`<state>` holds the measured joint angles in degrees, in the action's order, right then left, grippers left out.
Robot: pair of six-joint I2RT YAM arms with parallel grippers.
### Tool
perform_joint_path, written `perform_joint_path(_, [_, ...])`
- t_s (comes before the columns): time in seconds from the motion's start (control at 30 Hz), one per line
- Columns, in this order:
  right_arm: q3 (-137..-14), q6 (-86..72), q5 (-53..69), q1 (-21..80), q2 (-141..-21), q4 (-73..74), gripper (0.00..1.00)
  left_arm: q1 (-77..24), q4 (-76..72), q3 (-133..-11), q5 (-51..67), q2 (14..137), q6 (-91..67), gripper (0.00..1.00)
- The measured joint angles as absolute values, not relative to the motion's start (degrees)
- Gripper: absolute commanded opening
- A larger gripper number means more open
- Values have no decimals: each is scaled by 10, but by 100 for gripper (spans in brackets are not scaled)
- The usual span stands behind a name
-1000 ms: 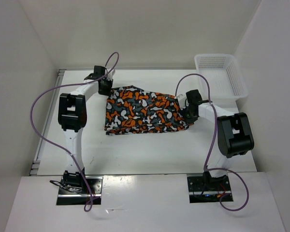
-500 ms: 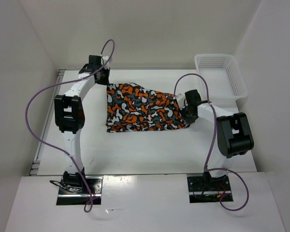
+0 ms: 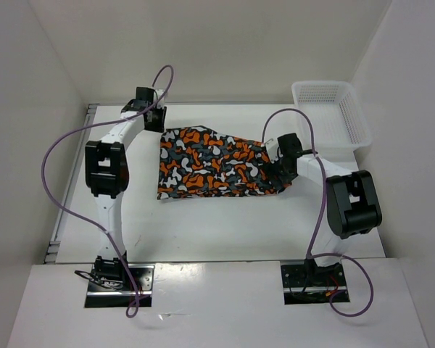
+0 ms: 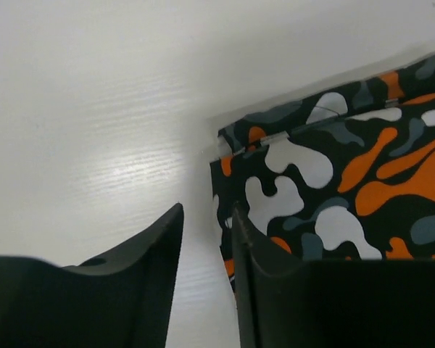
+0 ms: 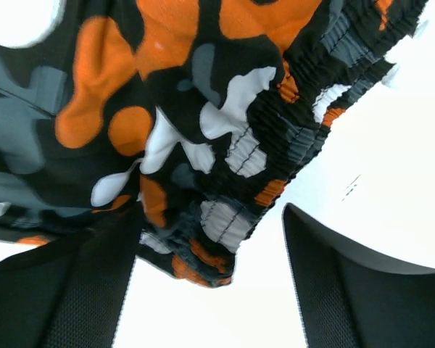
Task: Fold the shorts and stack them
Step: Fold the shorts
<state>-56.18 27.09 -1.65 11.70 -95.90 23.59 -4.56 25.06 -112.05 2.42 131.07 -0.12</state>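
1. Closing the spread right gripper (image 5: 212, 217) on the waistband (image 5: 275, 145) between its fingers looks like the first move
2. Then widen the left gripper (image 4: 207, 210), nearly together and empty, for the corner (image 4: 228, 145) beside it
3. With the shorts (image 3: 217, 163) flat mid-table (image 3: 203, 225), fold evenly

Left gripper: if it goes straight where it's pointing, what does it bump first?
Probably the bare table, just beside the corner of the shorts. The left gripper points down at the tabletop; one finger may brush the hem, though depth is unclear.
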Motion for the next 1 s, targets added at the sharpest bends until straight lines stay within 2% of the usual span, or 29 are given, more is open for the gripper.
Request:
perform_joint_path(0.17, [-574, 241, 13, 117, -927, 265, 87, -74, 293, -1037, 30, 1222, -2, 44])
perform_joint_path(0.37, [-571, 213, 29, 117, -873, 277, 87, -180, 336, -860, 79, 1046, -2, 44])
perform_joint_path(0.43, [-564, 201, 31, 117, -866, 274, 83, -208, 345, -801, 94, 1020, -2, 44])
perform_joint_path(0.5, [-556, 187, 27, 117, -866, 266, 78, -221, 347, -746, 100, 1018, -2, 44])
perform_joint_path(0.63, [-542, 159, 2, 117, -870, 248, 78, -232, 346, -666, 82, 1041, -2, 44])
perform_joint_path(1.0, [-511, 133, -37, 117, -905, 207, 78, -262, 304, -645, 3, 1033, -4, 44])
